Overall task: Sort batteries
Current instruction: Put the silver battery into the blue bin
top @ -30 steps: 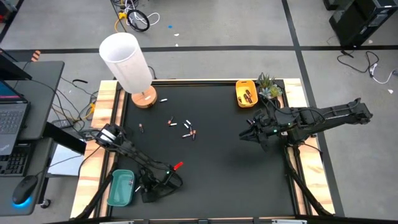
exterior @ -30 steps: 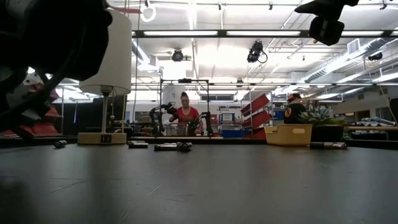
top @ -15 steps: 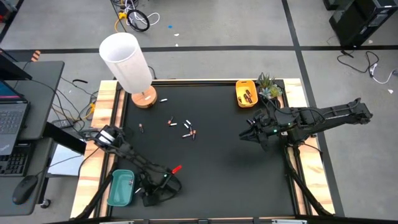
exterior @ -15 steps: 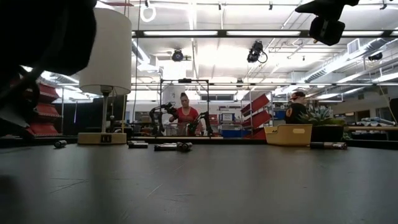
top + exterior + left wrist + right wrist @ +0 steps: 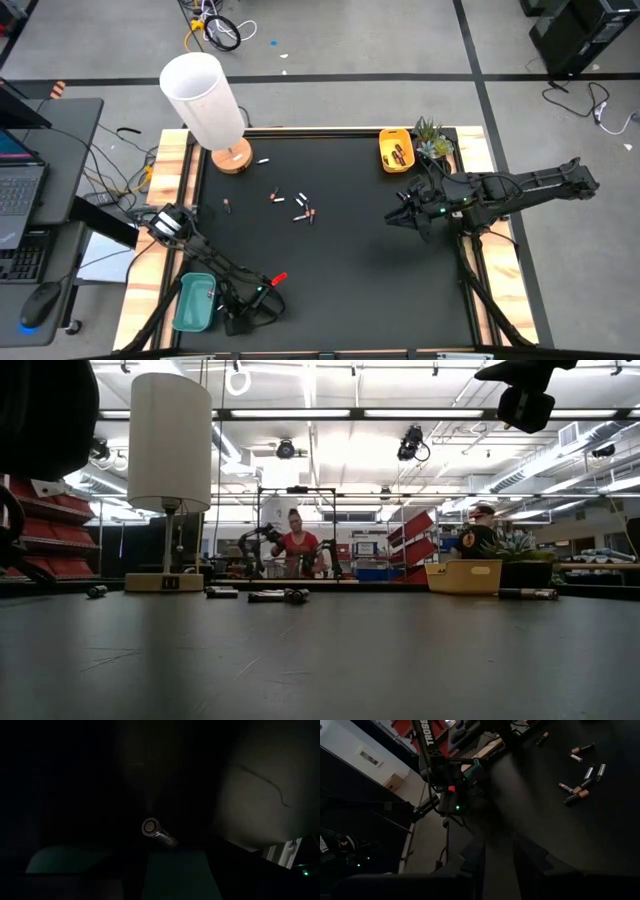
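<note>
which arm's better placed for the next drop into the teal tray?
Left. The left gripper sits right beside the teal tray, and its wrist view shows a silver battery between its fingers, above the tray. The right gripper hangs over the table's far side.

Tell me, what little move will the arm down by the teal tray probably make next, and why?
Probably it carries on the last bit over the teal tray and opens its fingers. The left gripper sits right beside that tray, and its wrist view shows a silver battery held between its fingers with teal just below. The right gripper waits over the mat, near the yellow tray.
</note>
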You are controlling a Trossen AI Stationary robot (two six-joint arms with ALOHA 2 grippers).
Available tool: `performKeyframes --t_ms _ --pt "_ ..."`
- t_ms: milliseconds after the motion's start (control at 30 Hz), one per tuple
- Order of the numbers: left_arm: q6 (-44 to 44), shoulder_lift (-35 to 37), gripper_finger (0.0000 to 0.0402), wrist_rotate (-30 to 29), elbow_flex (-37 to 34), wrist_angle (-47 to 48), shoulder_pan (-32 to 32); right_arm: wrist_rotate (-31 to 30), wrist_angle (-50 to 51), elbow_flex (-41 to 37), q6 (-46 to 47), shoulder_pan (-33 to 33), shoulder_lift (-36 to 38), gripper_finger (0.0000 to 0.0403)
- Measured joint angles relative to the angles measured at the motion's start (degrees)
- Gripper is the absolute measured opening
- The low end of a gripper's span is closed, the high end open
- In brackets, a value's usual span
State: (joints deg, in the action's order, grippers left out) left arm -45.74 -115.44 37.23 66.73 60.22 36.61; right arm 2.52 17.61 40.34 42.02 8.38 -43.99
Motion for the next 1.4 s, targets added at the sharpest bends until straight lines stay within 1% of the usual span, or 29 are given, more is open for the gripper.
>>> performKeyframes --t_ms 67,133,233,367,400,633,733,1100,1400 --pt "0.0 0.0 0.0193 -0.3 0.0 0.0 0.0 0.0 0.0 0.0 0.0 0.0 0.0 0.0085" --pt "0.0 0.0 0.0169 -0.7 0.0 0.0 0.0 0.0 0.0 0.0 0.0 0.0 0.0 0.0085" --pt "0.0 0.0 0.0119 -1.9 -0.1 0.1 0.1 0.0 0.0 0.0 0.0 0.0 0.0 0.0085" --pt "0.0 0.0 0.004 -2.2 -0.1 0.0 0.1 0.0 0.0 0.0 0.0 0.0 0.0 0.0085" --pt "0.0 0.1 0.0029 -2.1 -0.1 0.0 0.1 0.0 0.0 0.0 0.0 0.0 0.0 0.0085" --pt "-1.1 0.1 0.0029 -2.3 0.1 0.4 0.1 0.0 0.0 0.0 0.0 0.0 0.0 0.0085" --pt "-1.2 -0.1 0.0029 -3.5 0.9 1.8 -0.2 0.0 0.0 0.0 -0.1 0.0 0.0 0.0085" --pt "-3.0 -0.2 0.0029 -10.9 5.1 4.1 -4.9 0.1 0.0 0.0 -0.6 0.0 0.0 0.0085" --pt "-6.8 0.3 0.0029 -20.4 10.3 4.0 -10.3 0.1 -0.2 0.0 -0.5 0.0 0.0 0.0085"
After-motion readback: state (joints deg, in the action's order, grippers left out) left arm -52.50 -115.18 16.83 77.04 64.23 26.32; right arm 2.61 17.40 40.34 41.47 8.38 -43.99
